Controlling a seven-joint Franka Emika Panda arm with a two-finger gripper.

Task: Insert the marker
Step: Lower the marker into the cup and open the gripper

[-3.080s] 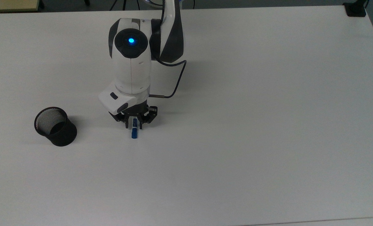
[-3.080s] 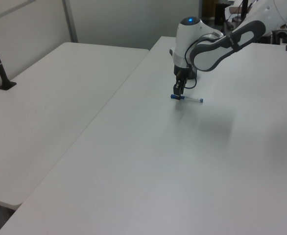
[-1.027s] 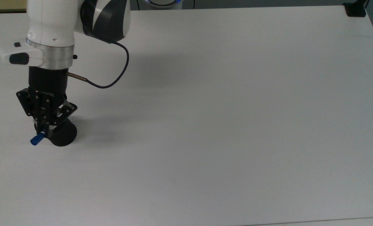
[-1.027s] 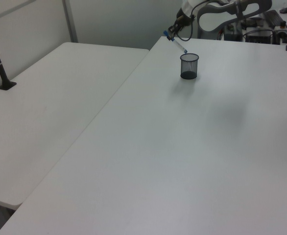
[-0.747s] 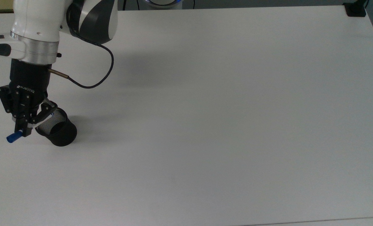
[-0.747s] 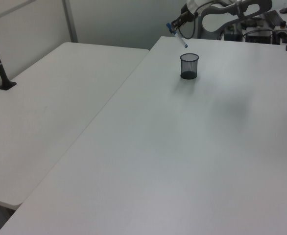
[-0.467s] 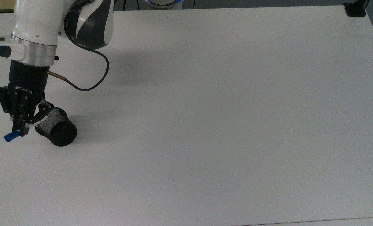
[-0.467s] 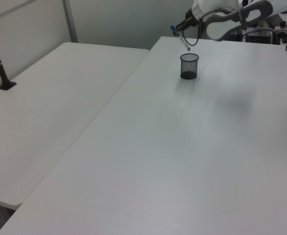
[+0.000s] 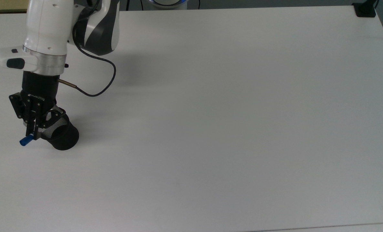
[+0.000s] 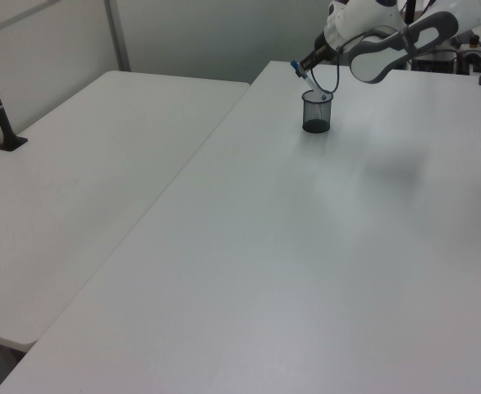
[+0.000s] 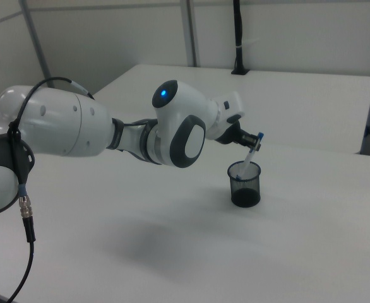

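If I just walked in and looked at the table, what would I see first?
You'd see the big white robot arm leaning over the white table. Its gripper holds a tilted marker with its lower end dipping into the black mesh cup, near the top view's left edge. The blue cap sticks out past the cup's rim.
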